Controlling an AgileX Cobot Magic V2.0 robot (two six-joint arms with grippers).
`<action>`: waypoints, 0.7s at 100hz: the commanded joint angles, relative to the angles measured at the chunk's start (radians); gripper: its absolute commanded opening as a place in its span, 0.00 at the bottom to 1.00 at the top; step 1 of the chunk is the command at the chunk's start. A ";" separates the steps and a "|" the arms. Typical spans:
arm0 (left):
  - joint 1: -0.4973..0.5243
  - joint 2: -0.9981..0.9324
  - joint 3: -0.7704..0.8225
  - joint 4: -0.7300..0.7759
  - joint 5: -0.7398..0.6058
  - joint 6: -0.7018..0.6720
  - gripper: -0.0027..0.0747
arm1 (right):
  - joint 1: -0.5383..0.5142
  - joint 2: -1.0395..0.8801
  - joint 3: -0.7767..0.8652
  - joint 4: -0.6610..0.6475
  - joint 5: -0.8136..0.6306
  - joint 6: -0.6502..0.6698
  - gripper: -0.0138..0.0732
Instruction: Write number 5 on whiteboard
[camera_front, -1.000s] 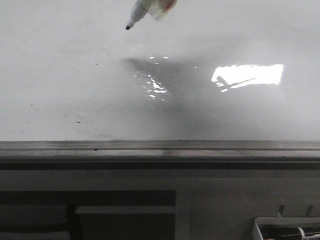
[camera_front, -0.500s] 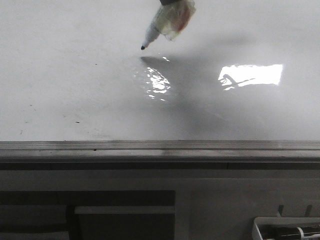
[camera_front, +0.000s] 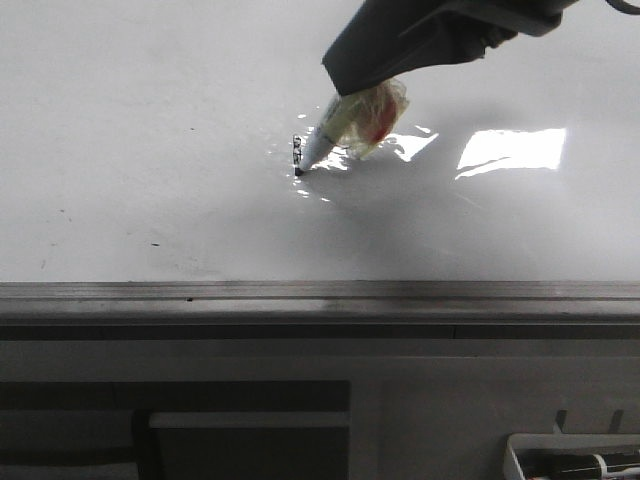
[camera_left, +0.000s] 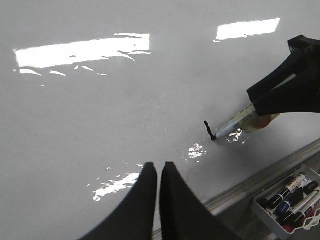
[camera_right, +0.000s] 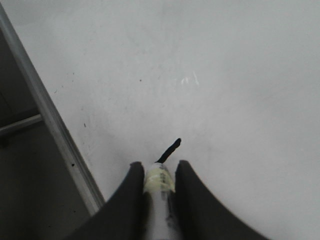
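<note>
I see the whiteboard (camera_front: 150, 130) filling most of my front view, glossy with bright window glare, its grey metal edge rail (camera_front: 320, 292) running across at 6 o'clock. A few tiny dark specks sit on the white surface toward 8 o'clock.

My right gripper (camera_front: 345, 88) comes in from 1 o'clock, its dark fingers clenched on a marker (camera_front: 335, 128) whose barrel is wrapped in yellowish tape with a red patch. In the right wrist view the marker (camera_right: 159, 182) sits squeezed between the two fingers, pointing down at the board.

My left gripper (camera_left: 157, 172) hangs over the board well apart from the writing, its fingers pressed together on nothing.

A tray of spare markers (camera_left: 290, 200) lies beyond the rail, at 4 o'clock in the left wrist view.

The marker tip (camera_front: 300, 171) touches the board just above centre in the front view. From it rises the number 5 (camera_front: 297, 152), so far only a short upright black stroke; the same stroke (camera_right: 169, 149) shows just ahead of the tip in the right wrist view.
</note>
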 joint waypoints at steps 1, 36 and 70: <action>0.003 0.006 -0.028 -0.021 -0.064 -0.009 0.01 | -0.004 -0.001 -0.015 -0.006 -0.017 -0.002 0.10; 0.003 0.006 -0.028 -0.021 -0.064 -0.009 0.01 | -0.092 -0.002 -0.015 -0.059 0.028 -0.002 0.10; 0.003 0.006 -0.028 -0.021 -0.071 -0.009 0.01 | -0.096 0.004 -0.007 -0.057 0.132 0.048 0.10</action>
